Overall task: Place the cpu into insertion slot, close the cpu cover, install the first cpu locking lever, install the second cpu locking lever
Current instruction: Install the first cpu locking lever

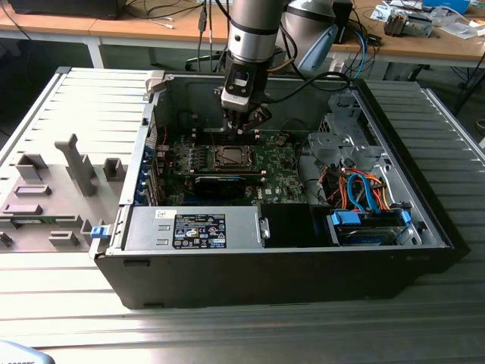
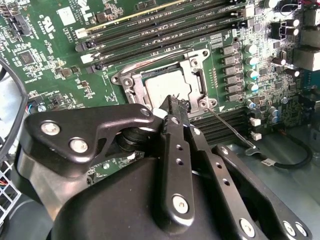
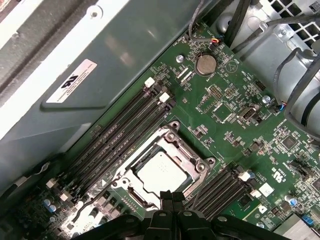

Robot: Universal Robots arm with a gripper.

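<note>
- Gripper (image 3: 167,196) of black metal: fingers pressed together, empty, tips just above the socket's edge.
- Small square silver-grey cpu (image 3: 162,170) lies in the silver-rimmed black insertion slot (image 3: 134,194), mid-way across the green circuit board (image 3: 225,115).
- Thin silver windowed cpu cover (image 3: 193,160) lies flat around it.

- cpu (image 3: 161,172): flat square chip, dull silver-grey top, seated level in insertion slot (image 1: 229,157) on green board.
- cpu cover (image 3: 150,148): silver windowed frame, lying flat around chip.
</note>
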